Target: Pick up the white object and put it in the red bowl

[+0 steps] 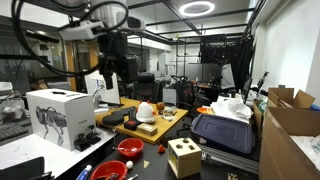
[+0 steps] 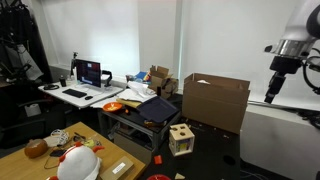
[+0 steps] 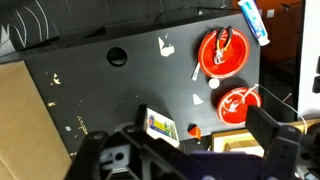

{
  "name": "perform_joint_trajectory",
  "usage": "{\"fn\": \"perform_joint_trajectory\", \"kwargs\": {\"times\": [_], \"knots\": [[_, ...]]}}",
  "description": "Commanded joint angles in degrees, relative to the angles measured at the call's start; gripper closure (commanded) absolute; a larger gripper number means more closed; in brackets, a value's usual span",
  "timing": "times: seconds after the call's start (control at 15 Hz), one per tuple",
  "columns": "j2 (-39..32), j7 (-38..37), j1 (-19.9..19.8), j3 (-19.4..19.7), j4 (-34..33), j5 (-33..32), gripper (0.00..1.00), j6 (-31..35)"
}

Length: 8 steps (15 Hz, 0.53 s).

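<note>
The gripper [image 3: 190, 150] hangs above the black tabletop [image 3: 100, 90], fingers apart, nothing between them. In the wrist view, a wooden cube with holes [image 3: 160, 126] lies nearest the fingers. Beyond it sits the red bowl [image 3: 238, 102], small and glossy. Just past it stands a wider red bowl [image 3: 222, 50] holding loose items. The white object [image 3: 166, 44], too small to identify, lies on the tabletop beside the wider bowl and apart from the red bowl. In an exterior view, the red bowl [image 1: 130, 148] stands near the wooden cube with holes [image 1: 183, 157]. A white domed item [image 1: 146, 112] rests on a wooden board [image 1: 128, 127] behind.
</note>
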<state>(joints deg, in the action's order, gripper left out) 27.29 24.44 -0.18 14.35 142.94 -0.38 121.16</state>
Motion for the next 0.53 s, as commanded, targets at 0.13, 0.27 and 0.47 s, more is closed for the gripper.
{"fn": "perform_joint_trajectory", "kwargs": {"times": [0.13, 0.27, 0.47], "knots": [[-21.2, 3.1, 4.3, -1.4, -6.1, 11.2, 0.0, 14.5], [-28.4, 5.1, 4.9, -3.5, -9.7, 16.8, 0.0, 18.0], [-39.0, 6.6, 2.7, -9.1, -17.7, 22.3, 0.0, 19.9]]}}
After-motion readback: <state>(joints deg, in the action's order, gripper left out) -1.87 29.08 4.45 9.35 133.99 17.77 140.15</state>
